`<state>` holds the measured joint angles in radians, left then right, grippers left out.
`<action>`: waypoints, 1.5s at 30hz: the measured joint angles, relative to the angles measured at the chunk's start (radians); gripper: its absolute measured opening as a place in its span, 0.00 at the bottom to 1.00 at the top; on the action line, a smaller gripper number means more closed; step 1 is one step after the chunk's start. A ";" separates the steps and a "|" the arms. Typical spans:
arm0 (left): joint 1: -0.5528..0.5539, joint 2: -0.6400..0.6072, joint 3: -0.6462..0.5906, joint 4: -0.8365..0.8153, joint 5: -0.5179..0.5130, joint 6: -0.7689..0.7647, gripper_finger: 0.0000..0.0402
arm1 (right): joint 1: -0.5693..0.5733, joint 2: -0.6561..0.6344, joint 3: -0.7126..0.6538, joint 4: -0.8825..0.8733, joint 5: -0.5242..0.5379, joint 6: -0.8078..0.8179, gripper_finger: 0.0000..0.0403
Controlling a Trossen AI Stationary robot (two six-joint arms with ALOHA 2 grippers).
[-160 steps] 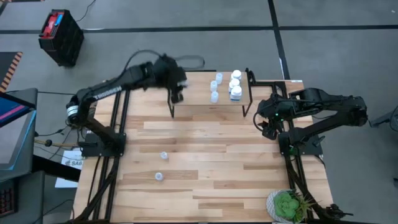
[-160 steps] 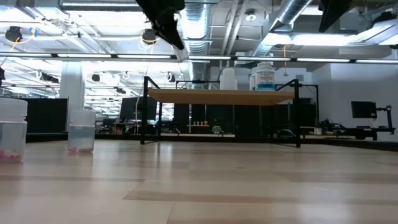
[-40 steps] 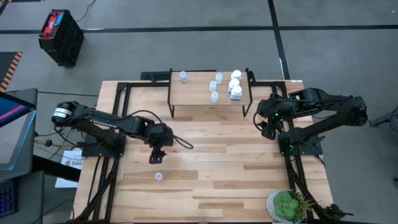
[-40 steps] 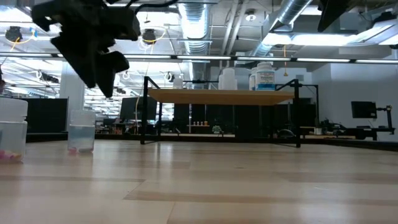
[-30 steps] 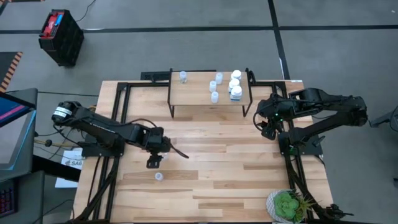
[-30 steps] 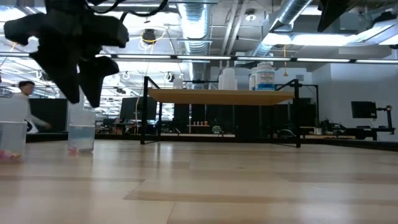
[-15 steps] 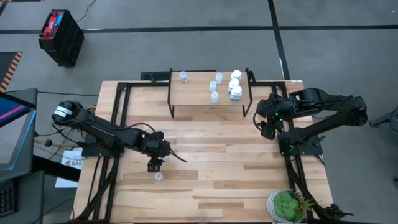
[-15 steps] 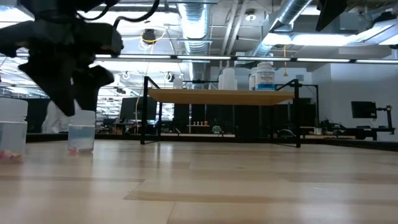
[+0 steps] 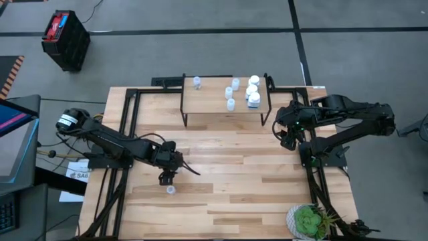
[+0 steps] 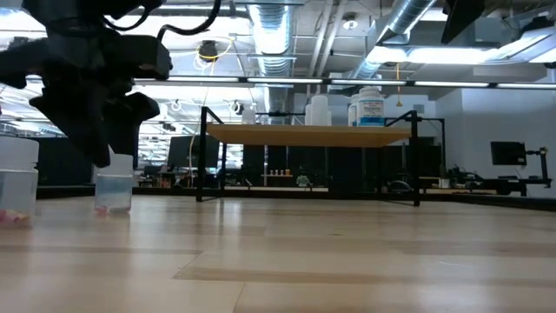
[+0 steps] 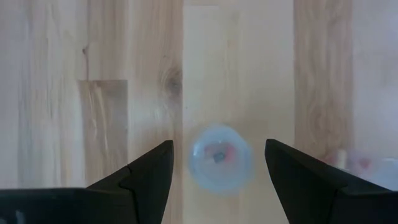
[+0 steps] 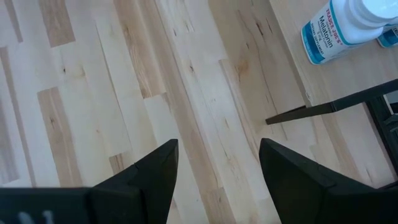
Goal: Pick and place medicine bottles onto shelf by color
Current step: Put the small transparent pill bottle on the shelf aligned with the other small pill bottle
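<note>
Pale-blue translucent plastic marks the bottle (image 11: 220, 157) you see directly below your left end effector (image 11: 217, 165), centred in the gap between its two dark fingers (image 11: 152, 171), which stand wide apart on either side of it without touching it. In the high view this left end effector (image 9: 167, 176) hangs over the surface (image 9: 234, 174) toward its left edge, and a second blue bottle (image 9: 170, 190) stands just beside it, nearer the front edge. The low view shows the same pair: one blue bottle (image 10: 114, 193) under the dark end effector (image 10: 91, 117), the other (image 10: 17, 196) at the picture's margin, both upright on the wood.

The shelf (image 9: 214, 100) stands at the far edge of the surface on thin black legs. On it you find one blue bottle (image 9: 196, 82) alone near its left end, three blue bottles (image 9: 231, 92) grouped near the middle, and three white bottles (image 9: 253, 90) at its right end.

Your right end effector (image 9: 287, 137) waits at the right edge of the surface, just beside the shelf's right legs, fingers (image 12: 155, 171) spread and empty; a white labelled bottle (image 12: 339, 31) shows beyond them. A green potted plant (image 9: 311, 222) sits at the front right corner.
</note>
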<state>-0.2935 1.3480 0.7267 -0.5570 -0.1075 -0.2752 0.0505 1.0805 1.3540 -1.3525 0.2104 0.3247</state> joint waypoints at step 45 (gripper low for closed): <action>0.211 0.097 0.437 -0.292 -0.034 0.552 0.29 | 0.000 0.000 0.000 -0.001 0.000 -0.003 0.62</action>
<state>-0.0828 1.4452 1.1641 -0.8493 -0.1414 0.2763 0.0505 1.0805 1.3540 -1.3533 0.2104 0.3214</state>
